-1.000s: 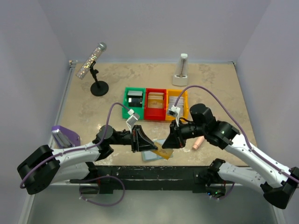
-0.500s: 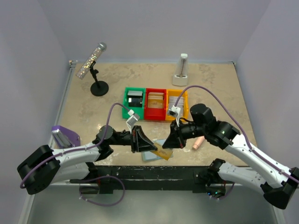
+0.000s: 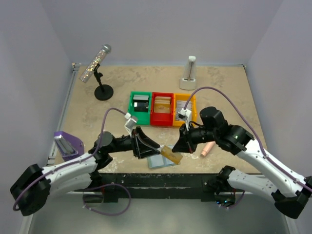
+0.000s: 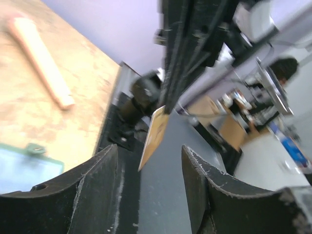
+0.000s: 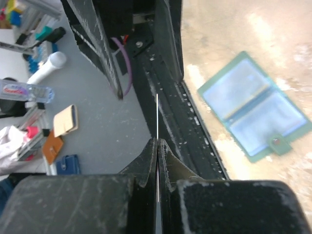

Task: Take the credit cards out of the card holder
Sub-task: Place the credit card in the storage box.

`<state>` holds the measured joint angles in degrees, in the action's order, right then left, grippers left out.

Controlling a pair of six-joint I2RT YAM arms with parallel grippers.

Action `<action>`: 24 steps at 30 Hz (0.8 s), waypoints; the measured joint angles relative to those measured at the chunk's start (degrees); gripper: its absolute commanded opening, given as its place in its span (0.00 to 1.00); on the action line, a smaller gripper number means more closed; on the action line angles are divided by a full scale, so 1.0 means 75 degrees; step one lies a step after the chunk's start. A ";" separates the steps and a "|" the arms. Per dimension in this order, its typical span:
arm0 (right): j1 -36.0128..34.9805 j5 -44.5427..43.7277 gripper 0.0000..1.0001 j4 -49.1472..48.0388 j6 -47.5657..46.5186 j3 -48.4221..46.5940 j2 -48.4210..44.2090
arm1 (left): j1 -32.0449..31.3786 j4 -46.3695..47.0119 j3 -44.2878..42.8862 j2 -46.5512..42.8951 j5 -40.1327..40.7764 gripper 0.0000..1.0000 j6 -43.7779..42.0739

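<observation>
The worktop [image 3: 224, 92] is sandy and blotchy like stone. A black bar [image 3: 161, 179] runs along its near edge. Pale purple walls [image 3: 161, 29] stand around it on three sides. At the back are a sparkly microphone [image 3: 95, 63] on a black stand and a small white stand [image 3: 189, 73]. In the middle a green bin [image 3: 140, 106], a red bin [image 3: 163, 108] and a yellow bin [image 3: 191, 113] sit side by side. A pink stick [image 3: 206, 149] lies near the right arm.

The card holder [image 5: 253, 109] lies open and flat near the front edge. The right gripper [image 5: 157, 142] has its jaws squeezed tight on a tan card [image 4: 153, 136], up off the worktop. The left gripper [image 4: 150, 152] has its jaws wide with nothing in them, close to that card.

From the right wrist the card is only a thin line, seen edge on. From above, the grippers hide part of the card holder. Its pockets look blurry, so I cannot tell if cards are inside. The left wrist view shows just one corner of it.
</observation>
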<state>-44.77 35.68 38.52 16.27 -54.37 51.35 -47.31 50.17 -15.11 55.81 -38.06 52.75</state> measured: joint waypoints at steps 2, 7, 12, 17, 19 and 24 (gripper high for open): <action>0.0047 -0.0411 0.00 0.0251 -0.0149 -0.0344 0.0044 | 0.0254 -0.0799 0.0157 -0.0842 0.0530 0.56 -0.0061; 0.0090 -0.1970 0.00 0.0356 -0.0935 -0.1239 0.0329 | 0.0525 -0.3308 0.0458 -0.3372 0.2643 0.52 -0.0079; 0.0137 -0.2806 0.00 -0.0102 -0.2836 -0.1740 0.1090 | 0.0551 -0.4762 0.0793 -0.4470 0.3730 0.51 0.0096; 0.0201 -0.2739 0.00 -0.0175 -0.4753 -0.2652 0.2477 | 0.0551 -0.5616 0.0787 -0.4529 0.3987 0.50 0.0087; 0.0341 -0.2524 0.00 -0.0131 -0.5418 -0.3258 0.3188 | 0.0551 -0.5942 0.0743 -0.4529 0.4010 0.50 0.0055; 0.0842 -0.2028 0.00 0.0064 -0.6650 -0.4389 0.4552 | 0.0551 -0.6831 0.0370 -0.4616 0.4065 0.50 -0.0166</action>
<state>-38.46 20.47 39.00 -33.61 -87.29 85.49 -43.18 -1.06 -12.34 21.19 -7.57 51.51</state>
